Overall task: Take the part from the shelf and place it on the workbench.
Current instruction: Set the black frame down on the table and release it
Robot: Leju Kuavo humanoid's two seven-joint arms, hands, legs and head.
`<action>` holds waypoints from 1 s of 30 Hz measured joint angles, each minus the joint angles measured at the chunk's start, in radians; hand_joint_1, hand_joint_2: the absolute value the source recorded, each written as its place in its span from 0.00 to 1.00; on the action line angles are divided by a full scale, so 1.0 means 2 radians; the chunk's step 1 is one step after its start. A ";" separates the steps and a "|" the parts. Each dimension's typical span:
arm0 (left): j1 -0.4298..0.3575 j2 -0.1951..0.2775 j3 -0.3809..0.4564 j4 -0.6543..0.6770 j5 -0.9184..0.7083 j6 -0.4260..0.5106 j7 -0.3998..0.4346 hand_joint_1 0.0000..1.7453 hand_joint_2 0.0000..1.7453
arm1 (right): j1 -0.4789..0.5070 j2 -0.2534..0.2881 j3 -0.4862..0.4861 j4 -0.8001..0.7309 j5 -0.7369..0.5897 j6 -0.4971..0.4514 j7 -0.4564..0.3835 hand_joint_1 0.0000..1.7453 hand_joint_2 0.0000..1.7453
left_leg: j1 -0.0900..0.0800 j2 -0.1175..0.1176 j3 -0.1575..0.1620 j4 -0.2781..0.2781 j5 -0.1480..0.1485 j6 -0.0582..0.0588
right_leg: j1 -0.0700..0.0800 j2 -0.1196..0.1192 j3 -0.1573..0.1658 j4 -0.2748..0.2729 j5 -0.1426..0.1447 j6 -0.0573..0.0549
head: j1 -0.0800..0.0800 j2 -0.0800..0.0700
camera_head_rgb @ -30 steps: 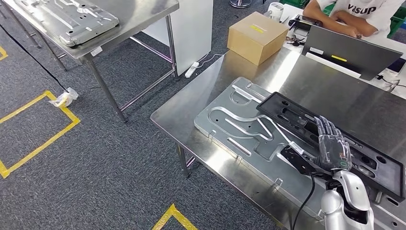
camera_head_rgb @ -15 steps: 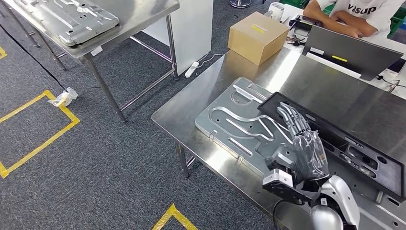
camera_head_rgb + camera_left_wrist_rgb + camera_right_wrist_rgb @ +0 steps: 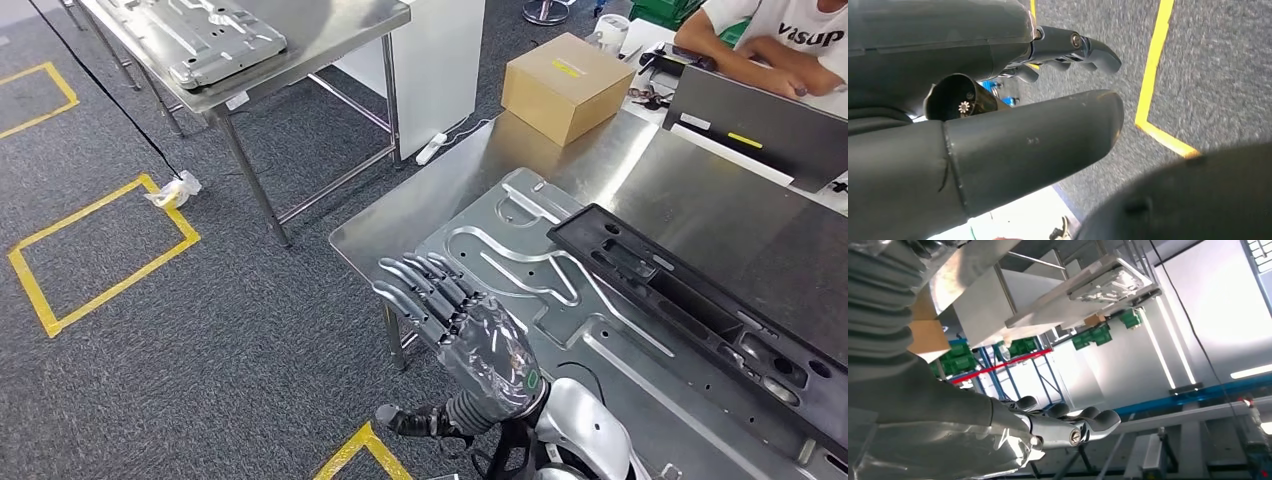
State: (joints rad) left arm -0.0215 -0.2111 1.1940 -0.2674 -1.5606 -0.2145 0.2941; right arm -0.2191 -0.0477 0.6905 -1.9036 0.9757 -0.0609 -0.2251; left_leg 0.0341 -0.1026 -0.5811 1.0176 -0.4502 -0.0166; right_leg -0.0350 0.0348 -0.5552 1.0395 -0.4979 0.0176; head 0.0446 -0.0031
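Black part [image 3: 690, 300] was seen lying flat on the grey metal plate [image 3: 520, 250] on the steel surface [image 3: 430, 200], its right end cut off by the frame edge. The right hand [image 3: 455, 320] was held empty over the surface's near edge, fingers apart. The left hand [image 3: 998, 145] was seen above carpet, nothing gripped.

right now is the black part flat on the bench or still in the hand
Flat on the bench: the black part lies on the metal plate, and the right hand is off it, fingers spread, holding nothing.
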 joint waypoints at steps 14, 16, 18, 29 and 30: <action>-0.001 0.000 0.001 0.000 -0.001 0.001 0.000 0.00 0.00 | -0.022 0.004 0.048 0.004 0.000 -0.001 0.007 0.00 1.00 | -0.017 0.076 -0.004 0.008 -0.006 0.018 | 0.016 -0.082 0.009 -0.004 -0.007 -0.006 | -0.003 0.000; 0.000 0.000 0.001 0.000 -0.001 0.001 -0.001 0.00 0.00 | -0.024 0.004 0.050 0.005 0.000 -0.003 0.009 0.00 1.00 | -0.014 0.065 -0.001 0.003 -0.003 0.023 | 0.014 -0.076 0.011 -0.001 -0.012 0.001 | -0.003 0.000; 0.000 0.000 0.001 0.000 -0.001 0.002 -0.002 0.00 0.00 | -0.025 0.003 0.052 0.005 0.000 -0.005 0.012 0.00 1.00 | -0.012 0.054 0.002 -0.002 0.001 0.028 | 0.012 -0.047 -0.003 0.032 -0.034 0.004 | -0.002 0.000; -0.002 -0.003 0.006 0.001 -0.002 0.006 -0.009 0.00 0.00 | -0.025 -0.001 0.056 0.008 -0.002 -0.010 0.017 0.00 1.00 | -0.010 -0.021 -0.007 0.001 0.003 0.021 | 0.015 0.034 -0.009 -0.007 0.011 -0.016 | -0.006 0.000; -0.001 -0.003 0.007 0.001 -0.002 0.006 -0.010 0.00 0.00 | -0.024 -0.001 0.056 0.009 -0.002 -0.010 0.017 0.00 1.00 | -0.009 -0.025 -0.007 0.000 0.004 0.018 | 0.014 0.027 -0.006 -0.011 0.012 -0.017 | -0.006 0.000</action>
State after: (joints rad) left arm -0.0234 -0.2167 1.2077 -0.2652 -1.5649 -0.2025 0.2743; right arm -0.2680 -0.0499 0.8021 -1.8865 0.9716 -0.0811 -0.1908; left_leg 0.0161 -0.1523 -0.5958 1.0176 -0.4427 0.0200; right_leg -0.0068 0.0895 -0.5667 1.0170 -0.4744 -0.0155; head 0.0335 -0.0031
